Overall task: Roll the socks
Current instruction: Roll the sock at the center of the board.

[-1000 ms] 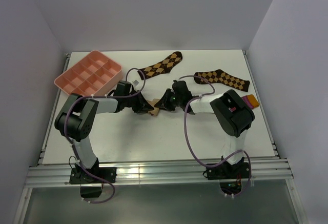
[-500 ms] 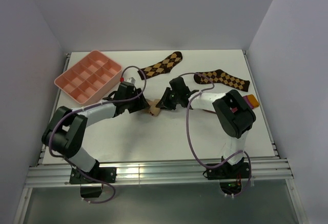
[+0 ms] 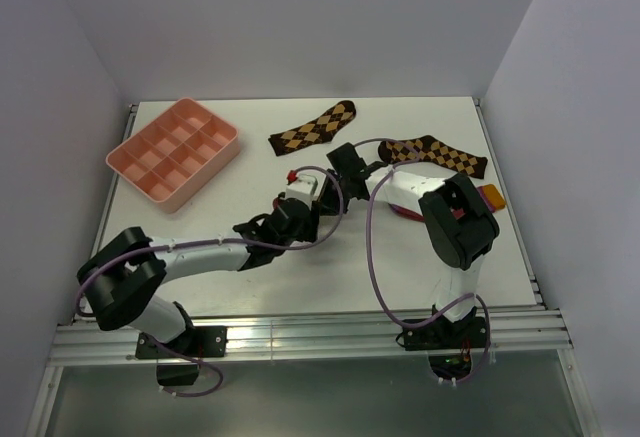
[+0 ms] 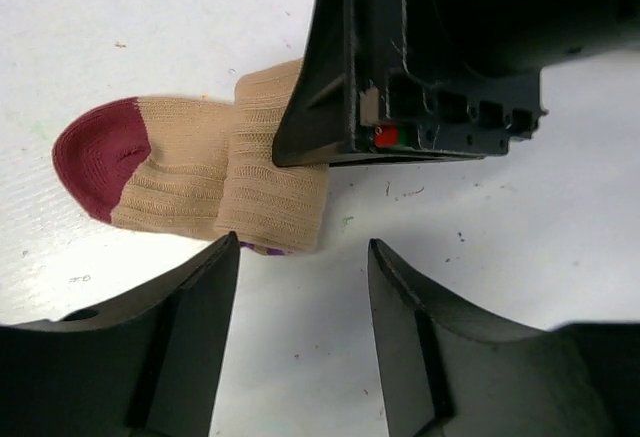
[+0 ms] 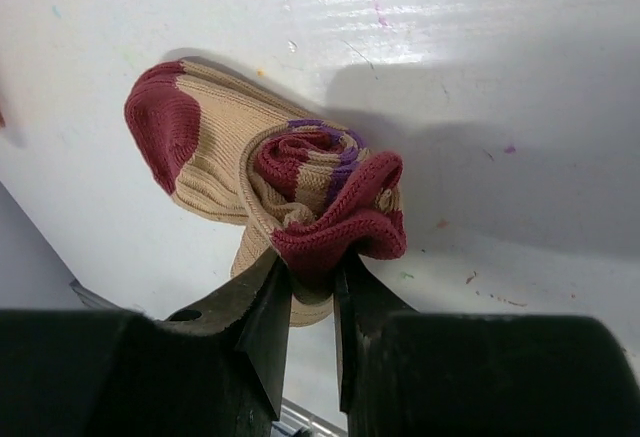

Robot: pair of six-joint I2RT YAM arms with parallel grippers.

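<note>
Socks only partly rolled: your R gripper pinches the cuff edge; L gripper hangs beside, 2 fingers spread.

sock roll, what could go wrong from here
The right gripper pinches only the outer edge of the sock roll, so it may slip and unwind. The left gripper is open close to the right one; moving in could knock them together. The toe lies flat, unrolled.
</note>
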